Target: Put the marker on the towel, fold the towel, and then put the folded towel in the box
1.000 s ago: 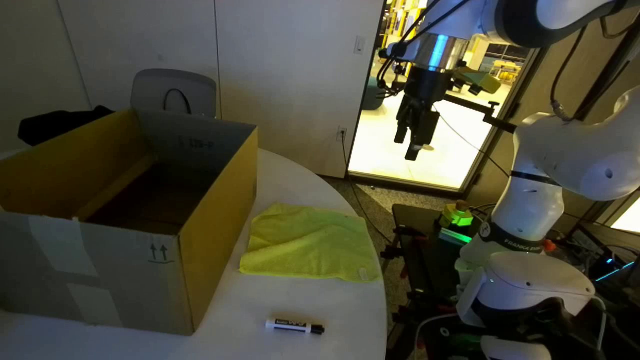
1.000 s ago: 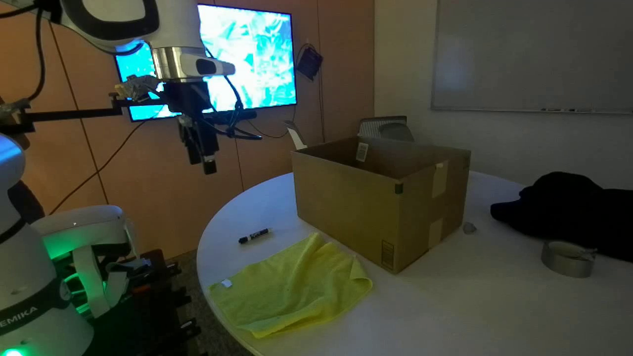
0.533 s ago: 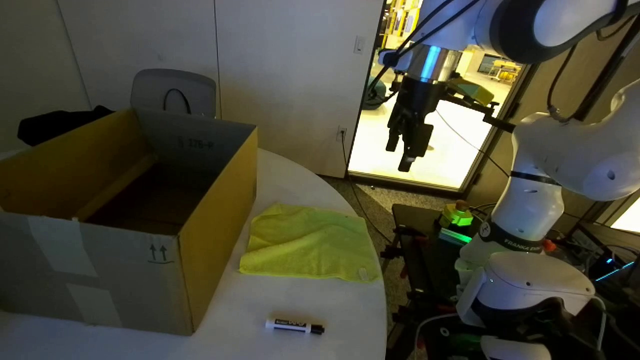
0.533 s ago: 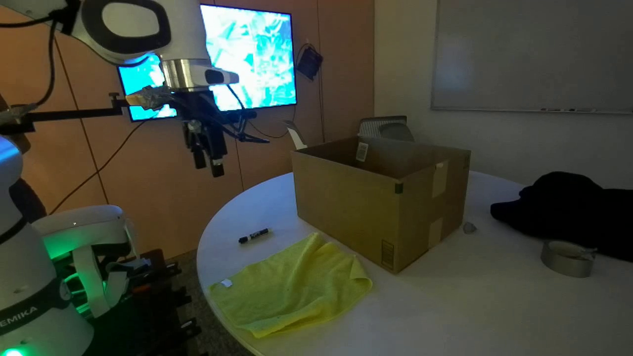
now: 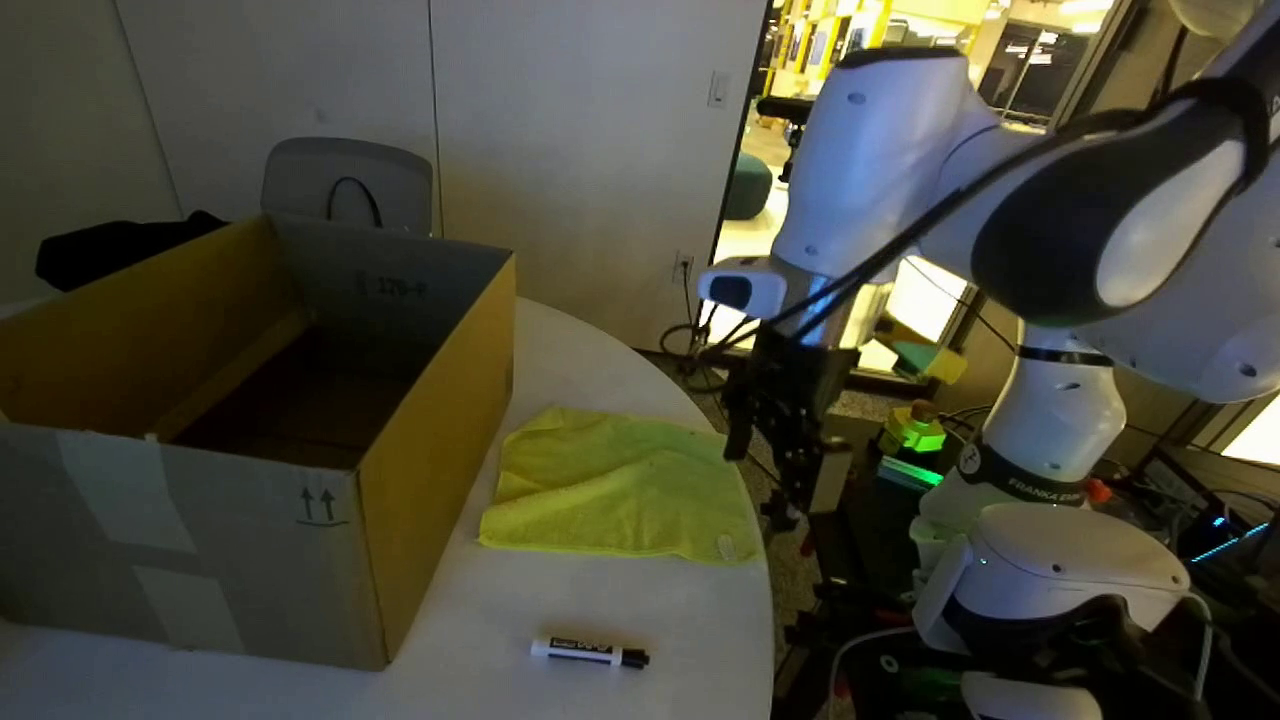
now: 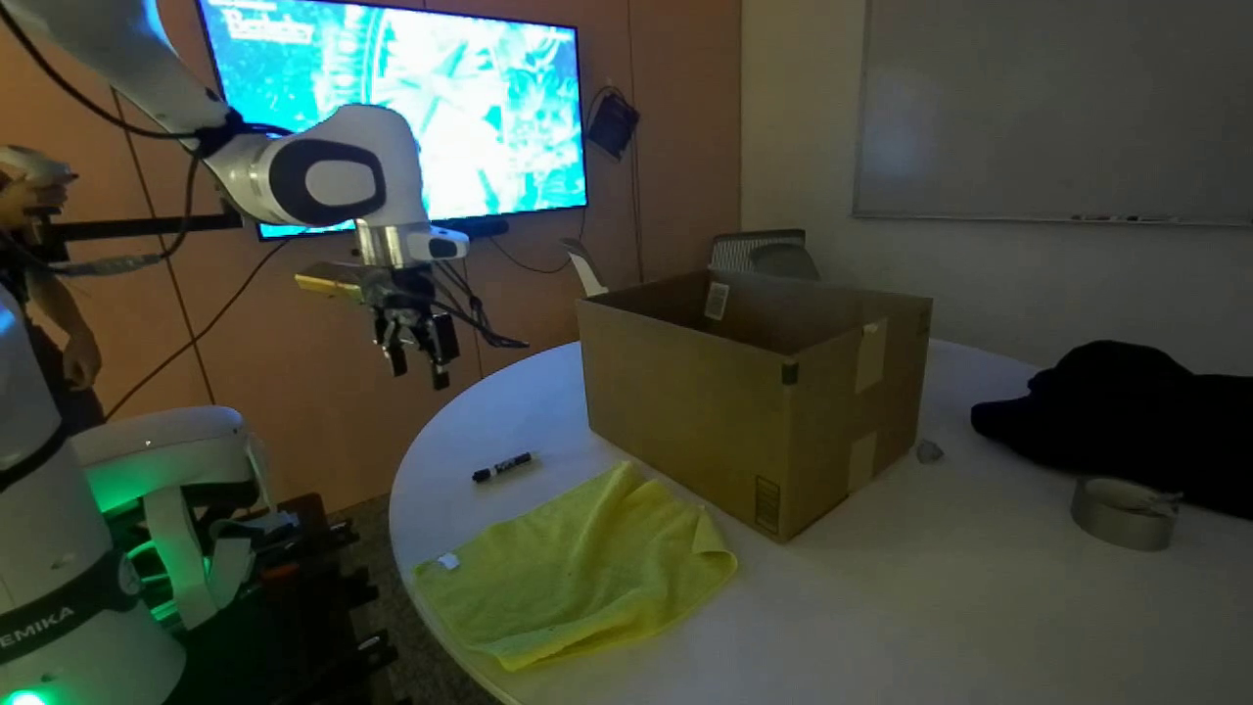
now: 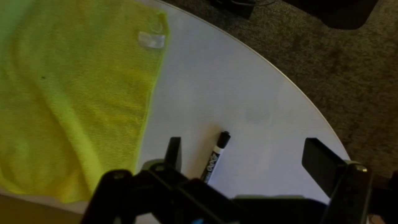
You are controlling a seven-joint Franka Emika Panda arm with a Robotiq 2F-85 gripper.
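1. We find the gripper [image 7: 243,149] with its jaws spread wide, its two fingers [image 7: 323,165] well apart and pointing down; it hangs above the table [image 6: 940,627]
2. We locate the marker [image 5: 590,652] lying flat on the table; in an exterior view it sits on the near side, its black end to the right, apart from the towel [image 5: 620,490]
3. In the wrist view we see it below the gap between the fingers, nearer the finger on the left, partly hidden by the gripper
4. We record the towel spread out and rumpled, a pale label [image 7: 151,40] at one corner; it lies just beside the box [image 6: 685,411], and we cannot tell whether they touch
5. We observe the box standing at the left in an exterior view [image 5: 180,540], its top uncovered
6. We list a grey roll of tape [image 6: 1124,529] at the right in an exterior view
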